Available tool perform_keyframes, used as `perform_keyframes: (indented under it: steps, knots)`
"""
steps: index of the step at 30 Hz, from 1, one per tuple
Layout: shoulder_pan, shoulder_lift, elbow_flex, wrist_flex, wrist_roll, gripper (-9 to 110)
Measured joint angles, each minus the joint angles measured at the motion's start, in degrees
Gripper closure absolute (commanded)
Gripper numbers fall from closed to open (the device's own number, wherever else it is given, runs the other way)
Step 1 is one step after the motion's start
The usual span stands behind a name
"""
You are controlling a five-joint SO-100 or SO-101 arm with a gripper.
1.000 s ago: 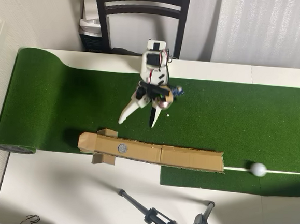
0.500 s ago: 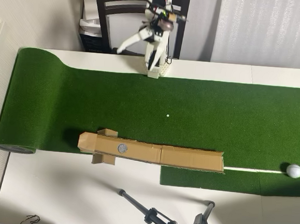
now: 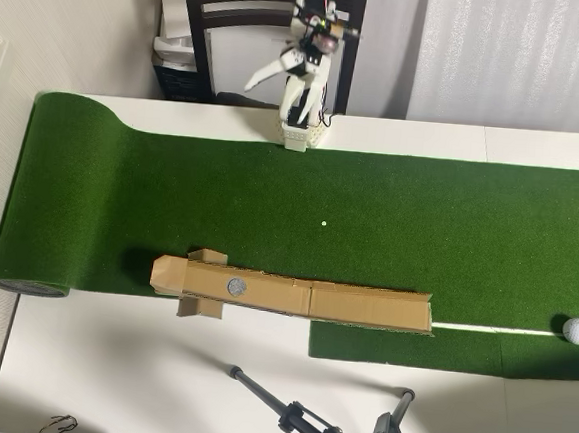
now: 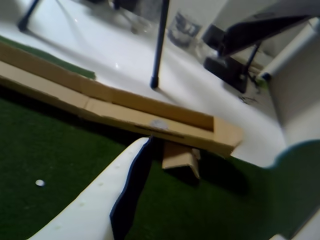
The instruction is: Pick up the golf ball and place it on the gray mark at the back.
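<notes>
Green artificial turf [image 3: 450,219] covers most of the tabletop in the overhead view, and the white robot arm [image 3: 305,87] is folded back at the top edge, rising in front of a dark chair [image 3: 276,5]. Its claw [image 3: 277,63] points forward over the turf, tilted slightly down, holding nothing — the two fingers look spread apart, one long white finger [image 3: 264,73] angling away from the body. In the wrist view only that white finger [image 4: 95,200] with its dark inner pad shows clearly.

Far from the claw, at the lower right edge of the overhead view, the golf ball [image 3: 578,331] sits on the turf beside a white line. Below the claw, well apart from it, a long cardboard channel [image 3: 363,305] lies across the turf — the gray mark [image 3: 236,287] sits inside its left part. A tiny white dot [image 3: 323,222] lies between arm and channel.
</notes>
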Motion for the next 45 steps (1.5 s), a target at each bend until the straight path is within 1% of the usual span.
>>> perform_keyframes:
  steps: [4,8,16,20,23,32,35,45]
  knots:
    - [-0.4,10.9,15.6,-6.5,0.1,47]
    - [-4.5,13.3,28.9,-12.1,0.1,47]
    - [-13.9,13.2,44.9,-25.0,0.1,47]
    - [-14.8,12.5,50.1,-27.8,0.1,47]
    - [-15.5,12.5,52.0,-27.9,0.9,47]
    - [-13.7,12.5,57.7,-27.0,9.6,47]
    - [-12.6,12.5,57.7,-23.6,13.8,47]
    - [-12.1,12.5,57.8,-11.9,23.4,47]
